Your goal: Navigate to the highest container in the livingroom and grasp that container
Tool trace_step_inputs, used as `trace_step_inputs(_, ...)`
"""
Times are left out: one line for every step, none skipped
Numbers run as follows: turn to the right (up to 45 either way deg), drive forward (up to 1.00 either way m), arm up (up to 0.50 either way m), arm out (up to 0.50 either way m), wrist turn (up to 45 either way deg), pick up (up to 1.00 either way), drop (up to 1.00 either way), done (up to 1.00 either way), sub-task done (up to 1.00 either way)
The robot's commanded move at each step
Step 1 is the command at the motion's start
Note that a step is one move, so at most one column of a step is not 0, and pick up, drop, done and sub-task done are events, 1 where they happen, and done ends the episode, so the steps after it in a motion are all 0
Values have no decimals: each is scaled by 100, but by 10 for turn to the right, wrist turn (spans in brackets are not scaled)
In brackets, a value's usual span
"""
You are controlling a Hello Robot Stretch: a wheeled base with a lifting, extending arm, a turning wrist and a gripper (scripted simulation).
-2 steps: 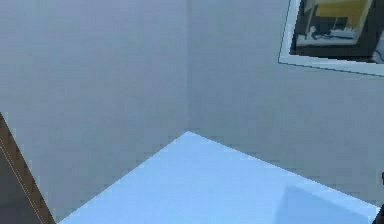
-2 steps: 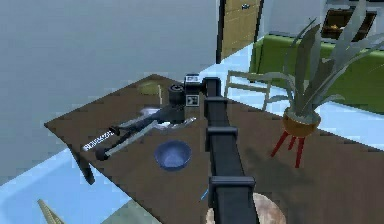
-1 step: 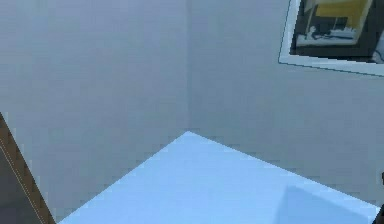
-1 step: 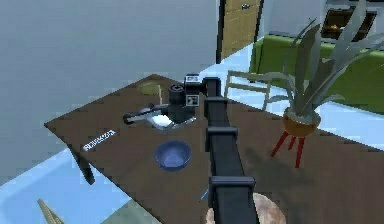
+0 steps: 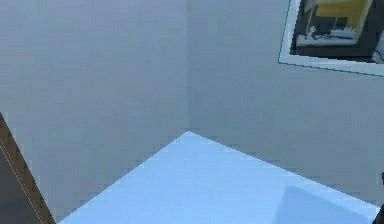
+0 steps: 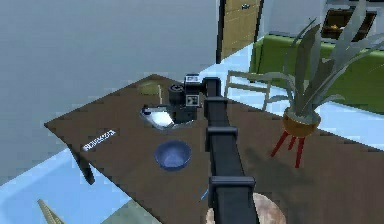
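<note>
You had the gripper out over the dark counter, its far end by a white container. I couldn't tell whether it held anything. A blue bowl sat on the counter just left of the arm, and a potted plant stood on the counter to the right.

Ahead, bare floor runs to a wall corner. On the desk, a white dish and a blue bowl stand left of the arm. The desktop right of the arm holds a plant. A chair stands beyond.
</note>
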Motion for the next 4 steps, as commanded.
trace_step_inputs(0, 0, -30, 0, 0, 0, 0, 0, 0)
trace_step_inputs(0, 0, 0, 0, 0, 100, 0, 0, 0)
trace_step_inputs(0, 0, 10, 0, 0, 0, 0, 0, 0)
trace_step_inputs(0, 0, 0, 0, 0, 0, 0, 100, 0)
